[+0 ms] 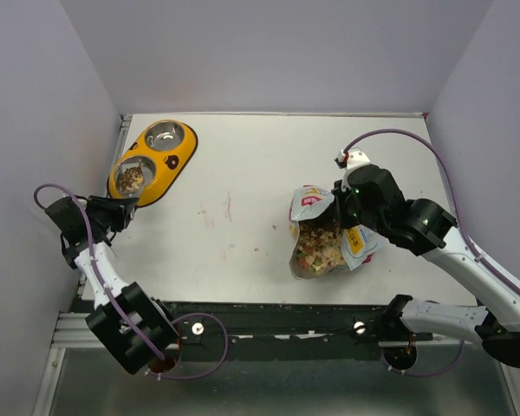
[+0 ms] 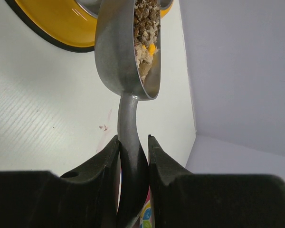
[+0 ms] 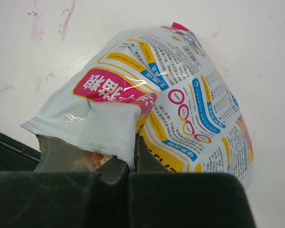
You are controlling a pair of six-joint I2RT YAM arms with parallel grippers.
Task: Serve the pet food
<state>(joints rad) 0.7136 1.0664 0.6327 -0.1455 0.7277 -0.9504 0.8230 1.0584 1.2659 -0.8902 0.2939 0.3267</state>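
Left gripper [image 2: 133, 145] pinching scoop [image 2: 115, 52] handle, scoop carrying kibble [image 2: 145, 23] over yellow bowl [image 2: 57, 23]. Right gripper [image 3: 133, 159] pressing together on pouch [image 3: 180, 95] edge; pouch lying open on table [image 1: 260, 156] right of centre, kibble showing inside.

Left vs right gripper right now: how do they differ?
Left gripper clamps the scoop handle, jaws apart around it; right gripper pinches the pouch edge, jaws nearly together. Left sits by the yellow bowl with kibble in the scoop; right is at the open pouch. Both are gripping something.
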